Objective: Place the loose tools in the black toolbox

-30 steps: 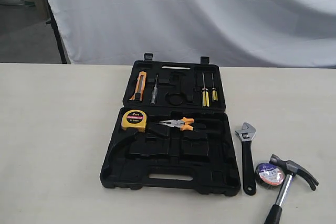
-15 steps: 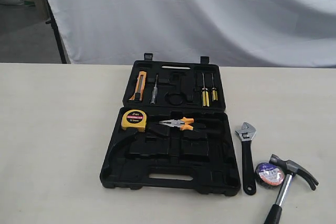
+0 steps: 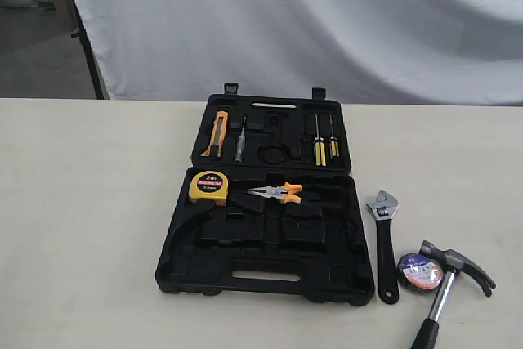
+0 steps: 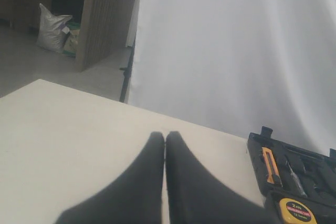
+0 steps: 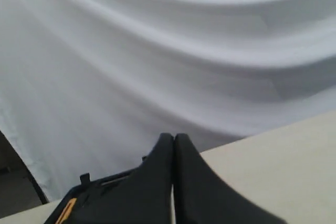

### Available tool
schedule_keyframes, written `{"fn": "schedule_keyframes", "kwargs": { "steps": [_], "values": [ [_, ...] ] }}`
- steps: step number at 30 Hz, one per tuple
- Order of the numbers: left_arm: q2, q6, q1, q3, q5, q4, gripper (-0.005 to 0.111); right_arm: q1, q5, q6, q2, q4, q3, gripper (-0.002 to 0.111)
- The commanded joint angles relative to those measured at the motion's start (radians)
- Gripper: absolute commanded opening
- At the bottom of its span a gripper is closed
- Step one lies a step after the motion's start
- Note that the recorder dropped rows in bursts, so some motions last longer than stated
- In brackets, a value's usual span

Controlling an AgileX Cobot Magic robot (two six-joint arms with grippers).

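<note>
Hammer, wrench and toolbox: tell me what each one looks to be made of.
Hammer: bright shiny shaft, likely bare metal. The head is darker, probably metal too. The black handle end is perhaps rubber or plastic. Wrench: matte black handle with a silvery jaw, apparently coated metal. Toolbox: matte black with moulded recesses, most likely plastic.

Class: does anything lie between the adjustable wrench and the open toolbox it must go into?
Nothing visible: the adjustable wrench lies on the table right beside the black toolbox; tape roll and hammer lie beyond.
</note>
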Motion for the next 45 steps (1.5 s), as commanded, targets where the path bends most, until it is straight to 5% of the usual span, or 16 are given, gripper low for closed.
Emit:
{"fn": "schedule_keyframes", "kwargs": {
  "steps": [1, 8, 23, 32, 45],
  "values": [
    [-0.003, -0.005, 0.025, -0.003, -0.007, 0.004, 0.001, -0.004, 0.01, -0.013, 0.143, -0.001, -0.007, -0.001],
    [-0.003, -0.005, 0.025, -0.003, -0.007, 0.004, 0.001, 0.018, 0.013, -0.004, 0.381, -0.001, -0.053, -0.001],
    [-0.003, -0.005, 0.025, -0.003, -0.007, 0.004, 0.001, 0.291, 0.005, -0.02, 0.953, -0.038, -0.191, 0.0],
    [-0.003, -0.005, 0.025, -0.003, -0.007, 0.004, 0.001, 0.301, 0.044, -0.04, 1.233, -0.038, -0.292, 0.059],
    [-0.003, -0.005, 0.025, -0.003, -0.007, 0.004, 0.001, 0.301, 0.111, -0.113, 1.415, -0.043, -0.37, 0.061]
  ]
}}
